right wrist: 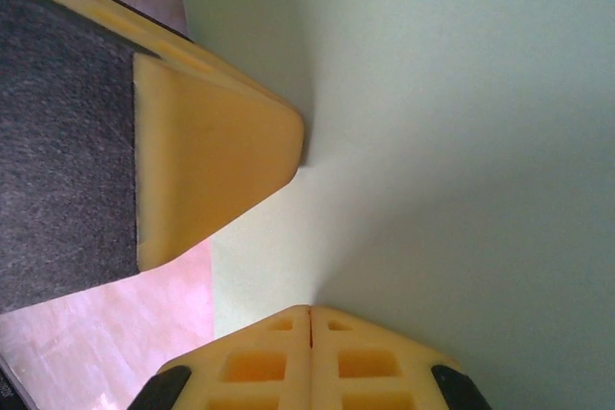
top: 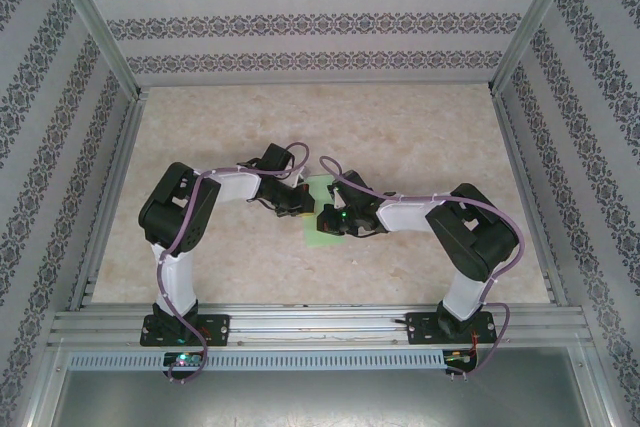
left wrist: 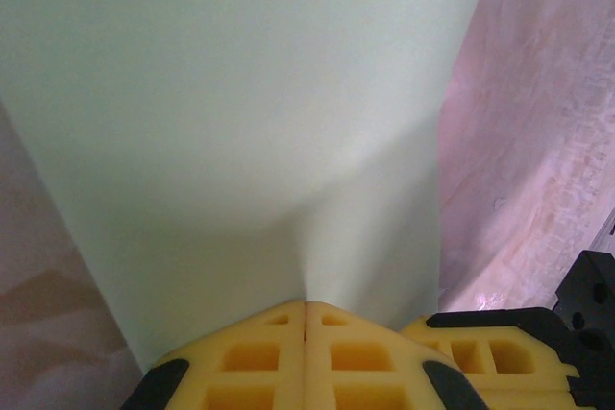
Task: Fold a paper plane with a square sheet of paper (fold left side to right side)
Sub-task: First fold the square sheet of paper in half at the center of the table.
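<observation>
The square sheet of paper (top: pixel 318 190) is light green and sits mid-table between both arms. In the left wrist view the paper (left wrist: pixel 250 112) stretches away from my left gripper (left wrist: pixel 306 302). Its yellow jaws are shut, and a ridge in the sheet runs up from their seam. My right gripper (right wrist: pixel 310 308) is likewise shut at the sheet's (right wrist: pixel 442 141) near edge, with a soft crease rising from its tips. From above, the left gripper (top: pixel 298 205) and right gripper (top: pixel 328 219) almost touch over the paper. The paper plane is not formed.
The beige marbled tabletop (top: pixel 420 137) lies open behind and beside the arms. It is boxed in by patterned walls and aluminium rails (top: pixel 320 322). A left-gripper finger (right wrist: pixel 211 170) touches the sheet close to the right gripper. The right gripper's fingers (left wrist: pixel 500 348) sit just beside the left's.
</observation>
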Robot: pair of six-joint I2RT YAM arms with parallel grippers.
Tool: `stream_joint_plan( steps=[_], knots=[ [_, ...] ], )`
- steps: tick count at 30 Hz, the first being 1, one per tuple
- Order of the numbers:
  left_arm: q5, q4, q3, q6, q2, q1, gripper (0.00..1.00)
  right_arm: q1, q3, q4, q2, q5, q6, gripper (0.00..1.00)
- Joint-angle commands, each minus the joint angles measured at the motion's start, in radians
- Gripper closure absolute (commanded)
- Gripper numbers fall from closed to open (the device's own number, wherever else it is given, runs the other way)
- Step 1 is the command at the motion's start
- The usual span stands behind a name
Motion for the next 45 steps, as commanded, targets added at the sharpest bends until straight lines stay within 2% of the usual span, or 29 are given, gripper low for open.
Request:
stream_joint_plan(
  steps=[1, 22, 33, 45],
  knots=[
    [-0.125, 0.055, -0.012, 0.025, 0.040, 0.049, 0.99, -0.013, -0.037, -0.193, 0.049, 0.084, -0.035, 1.00],
    [-0.161, 0.003, 0.168, 0.068, 0.135, 0.120, 0.98, -0.013, -0.024, -0.185, 0.068, -0.003, -0.043, 1.00],
    [-0.163, -0.001, 0.221, 0.086, 0.171, 0.166, 0.96, -0.009, -0.041, -0.157, 0.069, -0.011, -0.015, 1.00],
    [-0.164, -0.054, 0.355, 0.103, 0.244, 0.209, 0.95, 0.002, -0.053, -0.132, 0.064, -0.011, 0.015, 1.00]
  ],
)
